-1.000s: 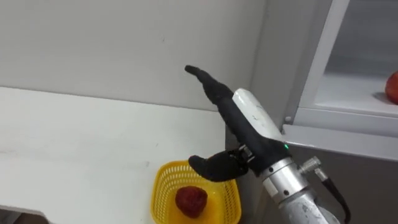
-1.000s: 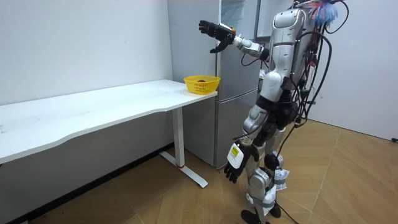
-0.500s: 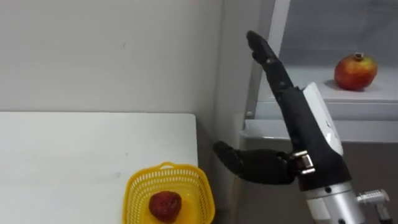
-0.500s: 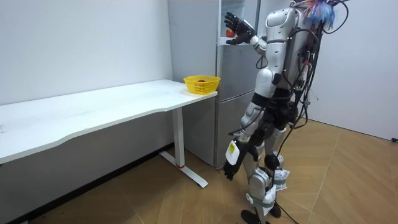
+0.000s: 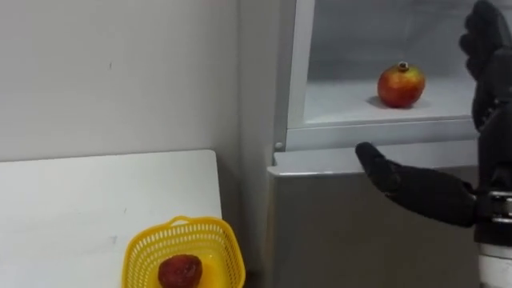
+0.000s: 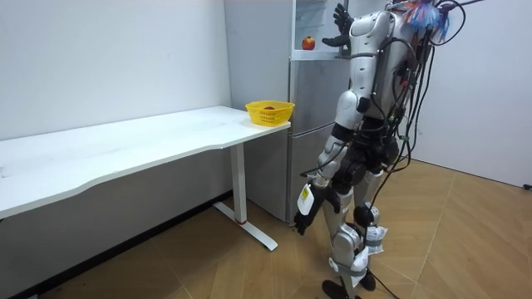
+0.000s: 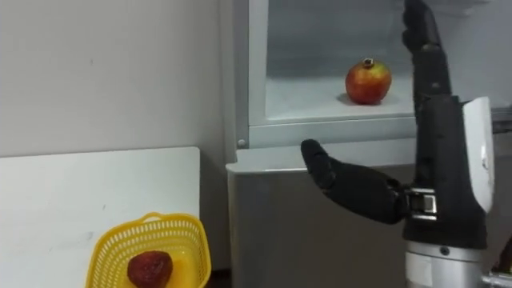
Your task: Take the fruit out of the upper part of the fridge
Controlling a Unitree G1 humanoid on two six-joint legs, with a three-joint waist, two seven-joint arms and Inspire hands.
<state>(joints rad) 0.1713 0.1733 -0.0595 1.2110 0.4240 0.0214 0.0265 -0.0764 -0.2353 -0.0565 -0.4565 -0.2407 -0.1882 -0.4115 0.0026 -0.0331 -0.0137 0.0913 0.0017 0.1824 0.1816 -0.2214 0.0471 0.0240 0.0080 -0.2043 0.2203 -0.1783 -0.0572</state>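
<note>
On the upper fridge (image 7: 272, 232) shelf (image 7: 304, 100) sits the pomegranate (image 7: 368, 82), untouched. Right hand (image 7: 440, 152) is raised just right of it, fingers straight, thumb splayed, empty. Left hand (image 6: 302, 218) hangs by the thigh, open. Basket (image 7: 152, 220) with a red fruit (image 7: 150, 269) sits on the table (image 7: 80, 184).

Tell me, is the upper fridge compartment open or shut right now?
Open. The pomegranate sits in plain sight on the white shelf inside the upper fridge, beyond the raised right robot hand.
</note>
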